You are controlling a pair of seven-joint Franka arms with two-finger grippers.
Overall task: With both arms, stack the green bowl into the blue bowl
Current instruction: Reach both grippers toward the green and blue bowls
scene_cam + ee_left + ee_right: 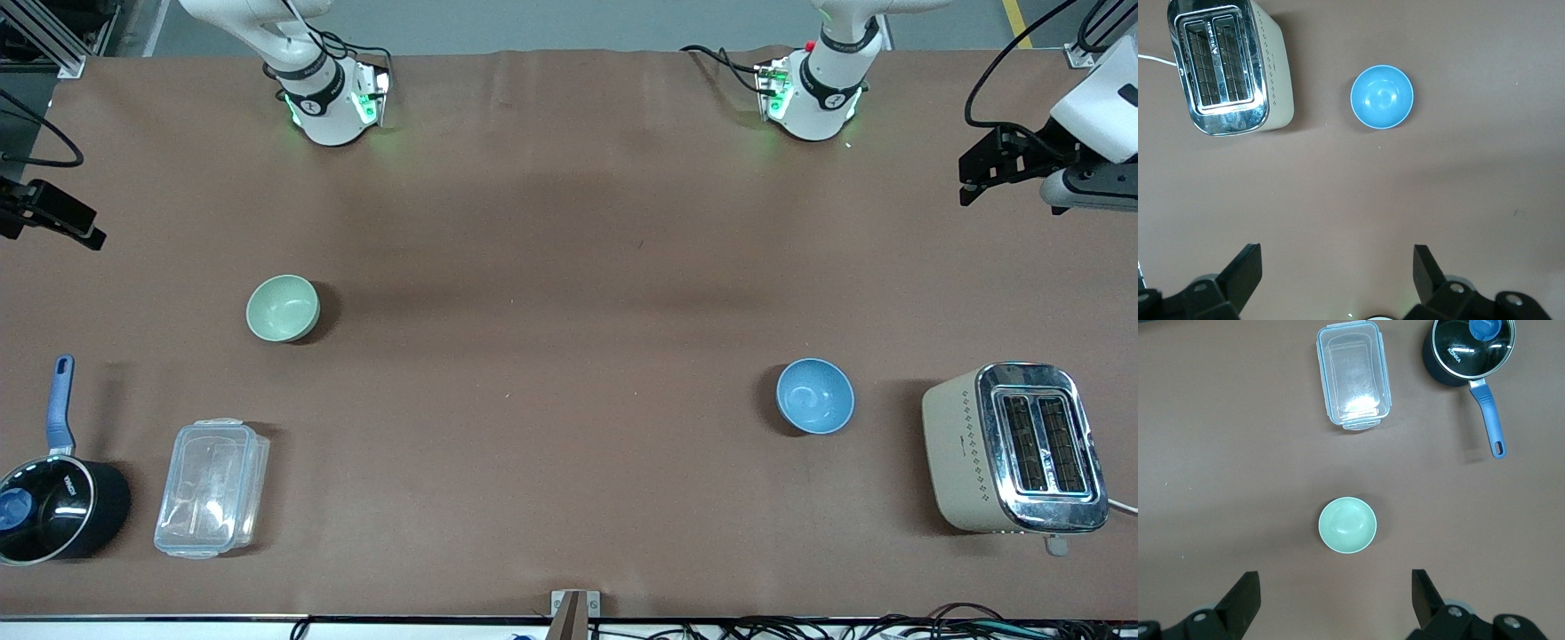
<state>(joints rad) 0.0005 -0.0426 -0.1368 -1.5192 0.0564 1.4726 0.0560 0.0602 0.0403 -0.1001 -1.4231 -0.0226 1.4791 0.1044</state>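
The pale mint-green bowl point(283, 308) stands upright and empty on the brown table toward the right arm's end; it also shows in the right wrist view point(1347, 525). The sky-blue bowl point(815, 396) stands upright and empty toward the left arm's end, nearer to the front camera; it also shows in the left wrist view point(1382, 97). My left gripper point(978, 173) point(1336, 267) is open and empty, high over the left arm's end of the table. My right gripper point(53, 218) point(1335, 593) is open and empty, high over the right arm's end. Neither touches a bowl.
A cream and chrome toaster point(1013, 449) point(1228, 67) stands beside the blue bowl at the left arm's end. A clear lidded plastic box point(212, 489) point(1353, 375) and a black saucepan with a blue handle point(53, 507) point(1468, 350) lie nearer the front camera than the green bowl.
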